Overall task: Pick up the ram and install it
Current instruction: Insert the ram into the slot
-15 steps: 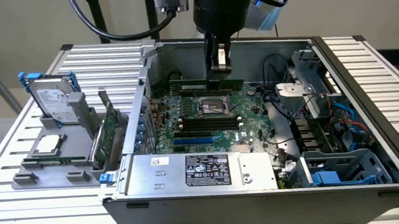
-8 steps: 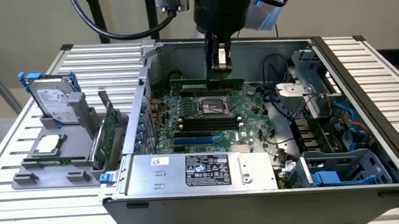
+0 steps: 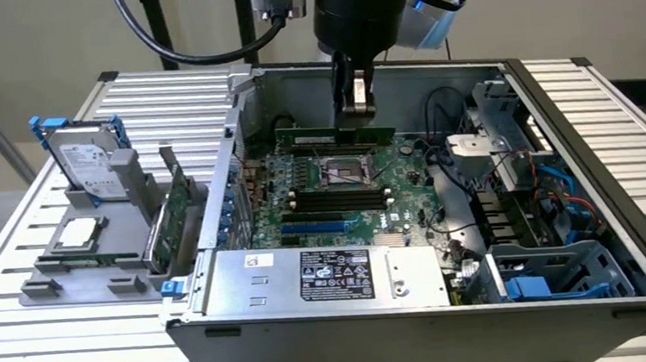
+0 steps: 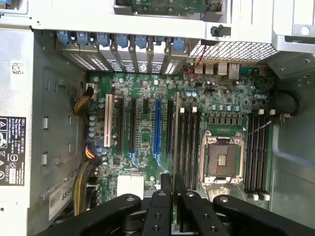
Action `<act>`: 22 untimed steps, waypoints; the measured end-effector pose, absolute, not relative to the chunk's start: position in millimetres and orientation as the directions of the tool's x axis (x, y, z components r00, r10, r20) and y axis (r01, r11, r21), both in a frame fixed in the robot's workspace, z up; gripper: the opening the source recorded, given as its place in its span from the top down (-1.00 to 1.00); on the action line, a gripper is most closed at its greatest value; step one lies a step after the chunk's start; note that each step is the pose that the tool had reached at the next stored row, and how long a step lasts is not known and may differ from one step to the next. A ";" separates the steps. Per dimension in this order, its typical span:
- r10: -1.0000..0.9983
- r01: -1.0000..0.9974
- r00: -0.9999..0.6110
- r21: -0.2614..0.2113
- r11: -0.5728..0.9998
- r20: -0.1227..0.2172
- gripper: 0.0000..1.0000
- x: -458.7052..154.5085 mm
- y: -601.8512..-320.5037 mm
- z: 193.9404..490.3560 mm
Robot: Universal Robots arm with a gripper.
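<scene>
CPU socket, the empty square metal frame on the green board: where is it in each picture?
Exterior view: CPU socket in the middle of the motherboard, beside the gripper holding the ram.
Wrist view: CPU socket between two banks of black memory slots.
Shared landmark: the blue expansion slot.

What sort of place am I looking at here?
Likely a robotics lab bench: an open computer case on a slatted metal table, a hard drive in a grey holder, the gripper shut on the ram.
</scene>
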State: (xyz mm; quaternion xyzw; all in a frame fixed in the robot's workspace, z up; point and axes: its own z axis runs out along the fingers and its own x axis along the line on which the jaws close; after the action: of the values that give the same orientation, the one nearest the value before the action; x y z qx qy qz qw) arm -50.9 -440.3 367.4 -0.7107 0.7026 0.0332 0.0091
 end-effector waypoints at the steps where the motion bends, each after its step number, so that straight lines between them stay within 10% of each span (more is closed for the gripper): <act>1: -0.998 -0.999 0.010 0.034 -0.013 -0.060 1.00 -50.9 -440.3 367.4; 22: -0.998 -0.999 0.011 0.034 -0.012 -0.055 1.00 -48.9 -407.2 333.4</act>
State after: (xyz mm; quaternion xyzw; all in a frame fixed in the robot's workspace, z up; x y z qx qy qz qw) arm -48.9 -407.2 333.4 -0.7108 0.7027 0.0316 0.0075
